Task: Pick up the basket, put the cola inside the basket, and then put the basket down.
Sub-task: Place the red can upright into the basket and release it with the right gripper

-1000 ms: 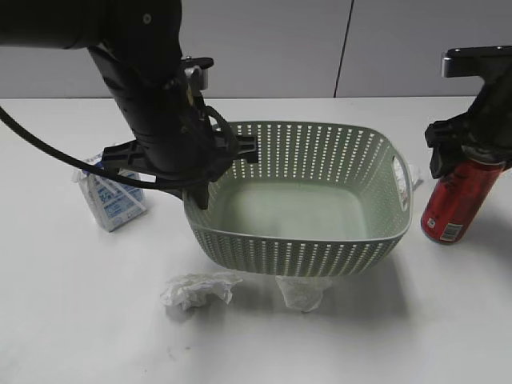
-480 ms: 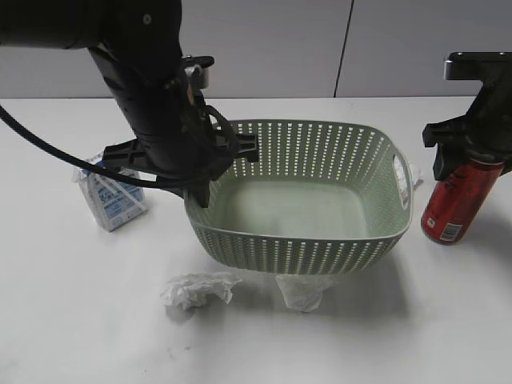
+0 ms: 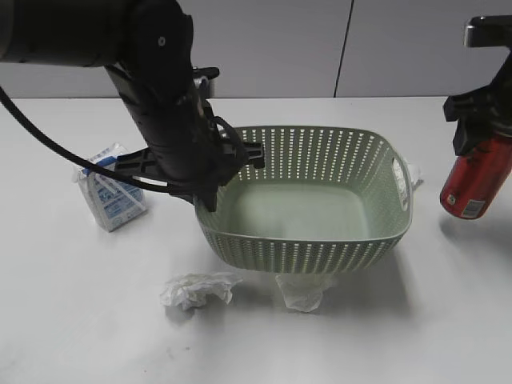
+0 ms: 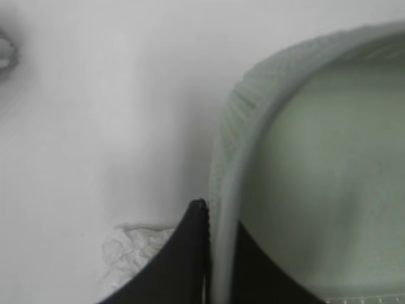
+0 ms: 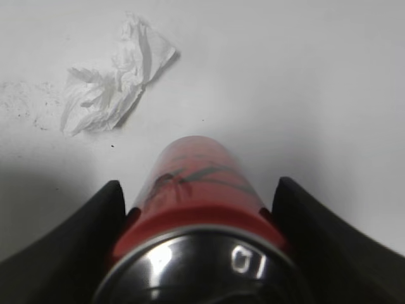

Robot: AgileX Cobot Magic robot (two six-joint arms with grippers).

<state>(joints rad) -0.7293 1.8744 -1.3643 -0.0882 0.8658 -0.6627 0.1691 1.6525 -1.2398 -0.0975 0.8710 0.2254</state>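
The pale sage-green basket [image 3: 308, 240] hangs tilted a little above the table, its left rim pinched by my left gripper [image 3: 210, 186], which is shut on it. In the left wrist view the rim [image 4: 223, 209] runs between the two dark fingers [image 4: 218, 253]. The red cola can [image 3: 476, 186] hangs tilted above the table at the far right, held near its top by my right gripper [image 3: 480, 132]. In the right wrist view the can [image 5: 193, 190] sits between the two fingers [image 5: 196, 212], silver top toward the camera.
A blue-and-white milk carton [image 3: 112, 196] stands left of the basket. A crumpled tissue [image 3: 196, 290] lies in front, another [image 3: 302, 292] under the basket's front edge, and one [image 5: 114, 85] on the table by the basket's right end. A grey wall runs behind.
My right gripper has lifted the can up and to the right, off the table. My left gripper and the basket have shifted slightly right.
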